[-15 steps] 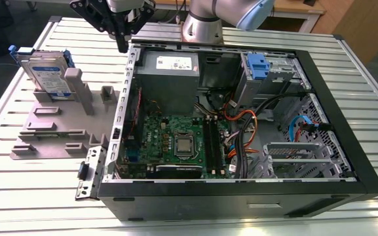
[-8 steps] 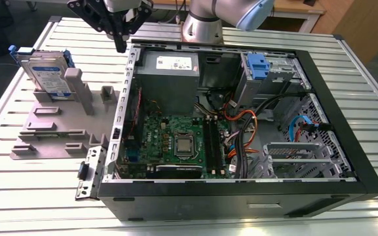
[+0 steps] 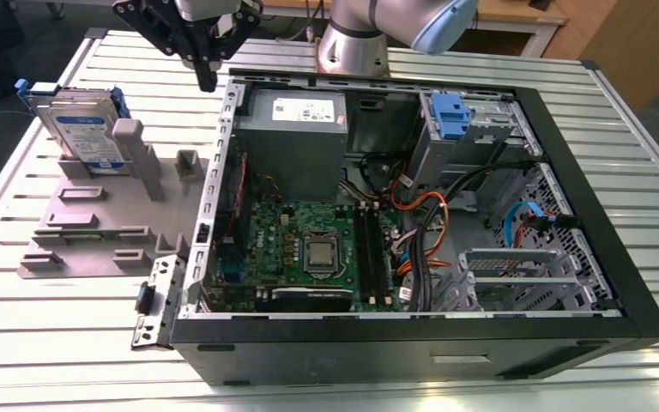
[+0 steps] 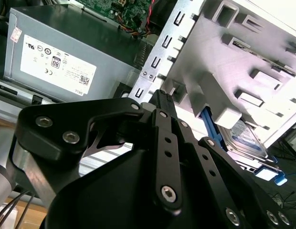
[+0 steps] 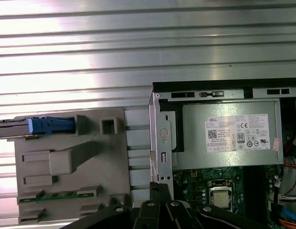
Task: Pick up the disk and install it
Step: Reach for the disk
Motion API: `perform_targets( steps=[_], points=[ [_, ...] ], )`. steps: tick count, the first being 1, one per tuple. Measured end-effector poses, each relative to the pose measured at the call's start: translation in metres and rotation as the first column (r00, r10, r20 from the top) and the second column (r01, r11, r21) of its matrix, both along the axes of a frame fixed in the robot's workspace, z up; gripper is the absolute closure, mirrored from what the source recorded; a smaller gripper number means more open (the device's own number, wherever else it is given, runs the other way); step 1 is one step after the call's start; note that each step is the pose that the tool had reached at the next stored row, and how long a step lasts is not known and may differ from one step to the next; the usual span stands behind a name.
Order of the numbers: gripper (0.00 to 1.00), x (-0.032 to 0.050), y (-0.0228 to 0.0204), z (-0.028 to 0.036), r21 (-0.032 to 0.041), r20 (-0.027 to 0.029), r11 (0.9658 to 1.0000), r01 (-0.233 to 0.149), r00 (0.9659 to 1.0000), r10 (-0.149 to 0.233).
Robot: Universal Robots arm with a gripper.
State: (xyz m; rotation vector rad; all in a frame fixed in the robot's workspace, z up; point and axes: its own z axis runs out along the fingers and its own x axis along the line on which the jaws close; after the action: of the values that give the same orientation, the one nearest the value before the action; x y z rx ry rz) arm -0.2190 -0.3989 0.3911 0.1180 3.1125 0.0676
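Disk (image 3: 83, 129) stands in grey slotted stand (image 3: 83, 225) beside open computer case (image 3: 421, 339).

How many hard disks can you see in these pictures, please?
1: the disk stands upright in the grey stand, at the exterior view's left, beside the open computer case. Others may be hidden inside the case's bays.

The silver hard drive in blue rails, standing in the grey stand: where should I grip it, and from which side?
Probably from above, pinching the flat silver blue-railed disk across its two broad faces near the top edge. It stands on edge in the grey plastic slotted stand, lower end seated, top free.
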Motion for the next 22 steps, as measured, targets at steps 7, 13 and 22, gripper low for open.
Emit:
perform_targets(
  steps=[7,13,22],
  points=[
    [0.89,-0.0015,0.0000,0.0000,0.0000,0.0000,1.0000,0.000,1.0000,0.000],
    [0.89,-0.0028,0.0000,0.0000,0.0001,0.0000,1.0000,0.000,1.0000,0.000],
    [0.89,-0.0050,0.0000,0.0000,0.0000,0.0000,1.0000,0.000,1.0000,0.000]
  ],
)
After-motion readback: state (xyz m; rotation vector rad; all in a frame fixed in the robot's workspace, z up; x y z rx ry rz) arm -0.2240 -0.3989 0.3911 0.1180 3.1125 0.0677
